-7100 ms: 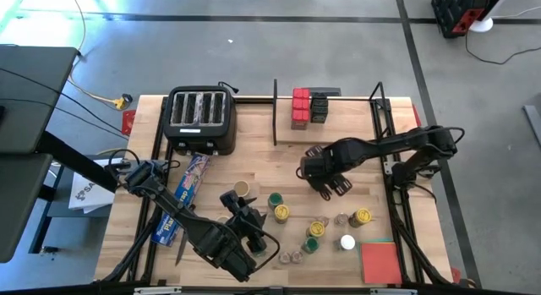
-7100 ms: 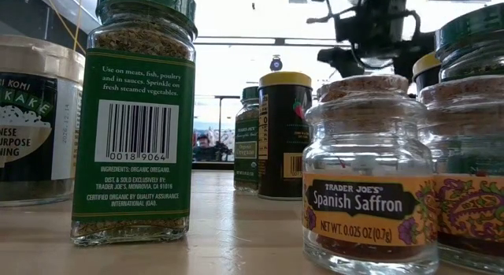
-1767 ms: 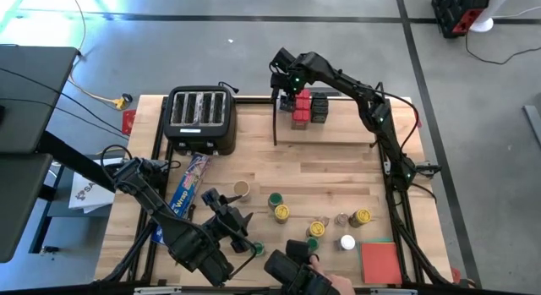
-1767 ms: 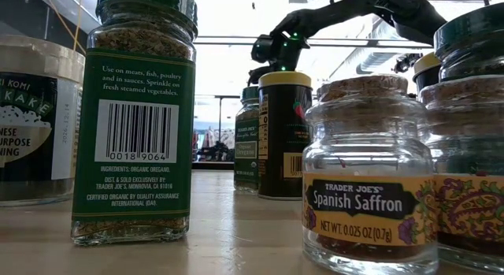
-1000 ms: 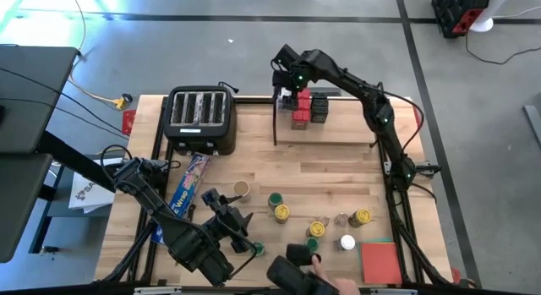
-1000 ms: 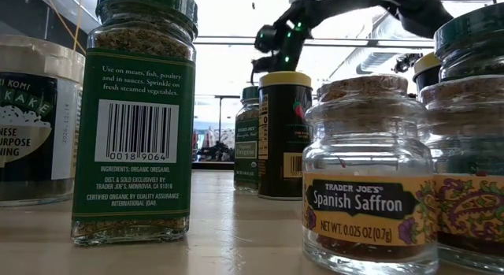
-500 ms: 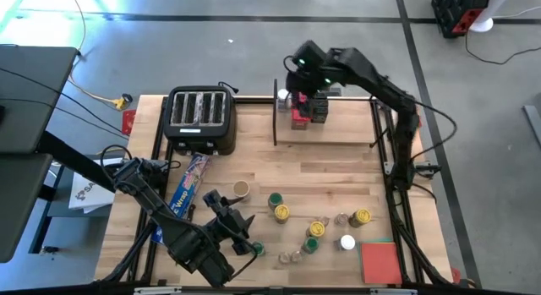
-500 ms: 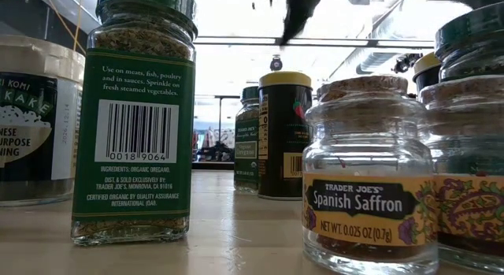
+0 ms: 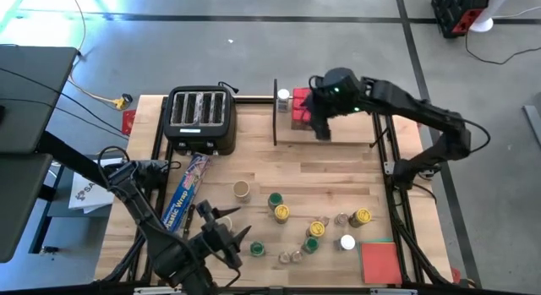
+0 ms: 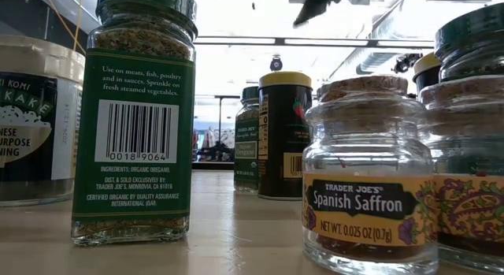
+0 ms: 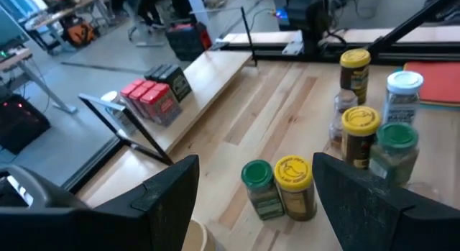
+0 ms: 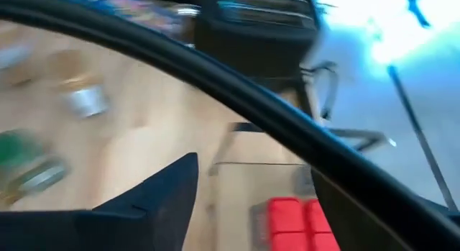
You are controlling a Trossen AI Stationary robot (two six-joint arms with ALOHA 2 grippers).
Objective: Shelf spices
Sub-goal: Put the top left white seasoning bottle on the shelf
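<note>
- my right gripper (image 9: 322, 130) hangs above the shelf (image 9: 338, 133), its two fingers spread apart with nothing between them; in my right wrist view the dark fingers (image 12: 154, 201) frame bare wood and the red tins (image 12: 291, 221).
- those red tins (image 9: 300, 107) stand in a block at the back of the shelf, with the black boxes just beside them, partly under my right arm.
- a white-topped jar (image 9: 283, 95) sits on the shelf at its left end, by the black rod frame, just beside the red tins.
- my left gripper (image 9: 221, 236) hovers high over the front left part of the table (image 9: 254, 164), fingers wide apart and empty.
- through my left wrist view i see a green-lidded jar (image 11: 259, 188) touching a yellow-lidded jar (image 11: 294, 186), and farther off more jars with yellow, green and white lids.
- the rest of the spices stand loose on the front of the table, well apart from the shelf: a tan-lidded jar (image 9: 242, 189), a white-lidded one (image 9: 347, 243), tiny clear jars (image 9: 291, 257).
- the toaster (image 9: 201, 119) stands left of the shelf; the blue wrap box (image 9: 186, 193) lies near my left arm; a red pad (image 9: 380, 261) lies at the front right corner.
</note>
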